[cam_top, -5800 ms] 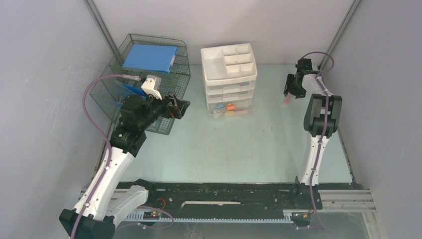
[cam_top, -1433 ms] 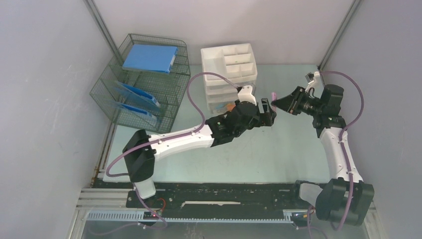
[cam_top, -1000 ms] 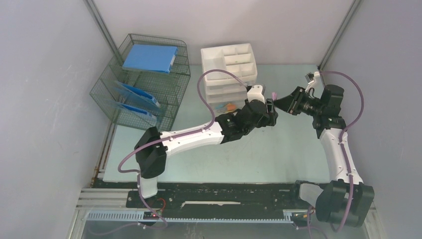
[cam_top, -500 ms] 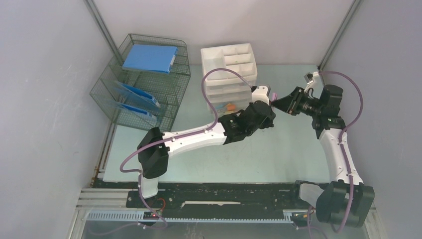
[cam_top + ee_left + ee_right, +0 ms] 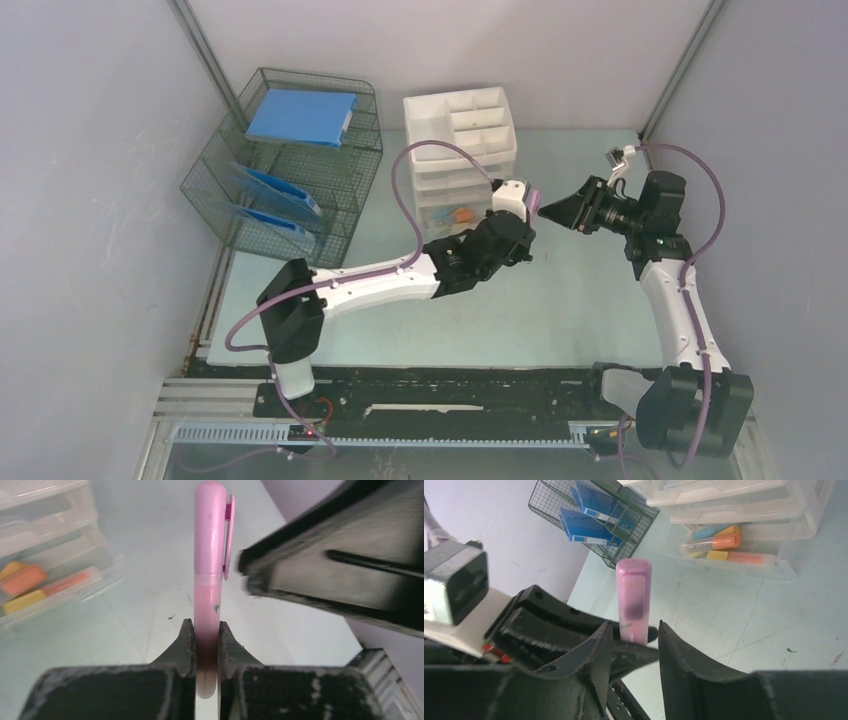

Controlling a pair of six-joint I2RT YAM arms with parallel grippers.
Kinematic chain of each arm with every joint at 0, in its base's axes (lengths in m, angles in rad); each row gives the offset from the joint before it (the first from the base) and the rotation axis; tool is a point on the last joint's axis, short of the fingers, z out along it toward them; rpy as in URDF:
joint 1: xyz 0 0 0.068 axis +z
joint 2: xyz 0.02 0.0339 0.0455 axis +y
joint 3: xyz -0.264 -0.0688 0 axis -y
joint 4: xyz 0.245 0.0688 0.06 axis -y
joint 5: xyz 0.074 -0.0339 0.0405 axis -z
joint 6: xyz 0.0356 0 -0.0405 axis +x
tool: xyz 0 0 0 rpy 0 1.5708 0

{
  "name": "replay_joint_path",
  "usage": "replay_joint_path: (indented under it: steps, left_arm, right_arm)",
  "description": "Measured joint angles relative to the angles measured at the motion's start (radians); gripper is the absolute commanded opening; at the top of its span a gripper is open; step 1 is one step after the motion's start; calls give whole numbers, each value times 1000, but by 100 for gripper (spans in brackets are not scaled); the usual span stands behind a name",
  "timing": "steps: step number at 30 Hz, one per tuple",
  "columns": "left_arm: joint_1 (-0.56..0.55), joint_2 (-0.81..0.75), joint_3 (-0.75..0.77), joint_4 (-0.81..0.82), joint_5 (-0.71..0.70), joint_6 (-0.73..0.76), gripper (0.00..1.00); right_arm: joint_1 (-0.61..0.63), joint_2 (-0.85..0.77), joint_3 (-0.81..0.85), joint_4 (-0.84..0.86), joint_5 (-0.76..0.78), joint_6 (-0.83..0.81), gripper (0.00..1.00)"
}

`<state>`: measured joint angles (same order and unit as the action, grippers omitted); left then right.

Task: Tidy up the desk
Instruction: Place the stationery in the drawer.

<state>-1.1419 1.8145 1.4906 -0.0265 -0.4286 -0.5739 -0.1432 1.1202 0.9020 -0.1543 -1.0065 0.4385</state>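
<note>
Left hand clamped on the pink highlighter, low on the barrel, cap up, mid-air over the bench. Right hand is just beside the cap, fingers spread, no contact. Reads as a handover: left is nearer the drawer unit holding the other markers.

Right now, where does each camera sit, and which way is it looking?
Top external: high behind the arms, looking down on the desk; both whole arms show, left gripper and right gripper meeting near the drawer unit.
Left wrist: on the left arm's wrist, looking along its own fingers, shut on a pink highlighter; the right gripper shows at right.
Right wrist: on the right arm's wrist, looking past its own open fingers toward the drawers and wire basket.
Shared: both wrist views see the highlighter and the drawers.
</note>
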Motion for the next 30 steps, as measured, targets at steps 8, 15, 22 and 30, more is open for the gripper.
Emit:
replay_joint_path:
  steps: [8, 15, 22, 30]
  left_arm:
    - [48, -68, -138, 10, -39, 57, 0]
    - [68, -151, -251, 26, -38, 109, 0]
    - [103, -240, -340, 42, 16, 158, 0]
    - [196, -315, -418, 51, 180, 240, 0]
  right_arm:
    - [1, -8, 0, 2, -32, -6, 54]
    - [1, -8, 0, 2, -53, -14, 54]
    - [2, -8, 0, 2, -75, -32, 54]
    - [2, -8, 0, 2, -87, -47, 54]
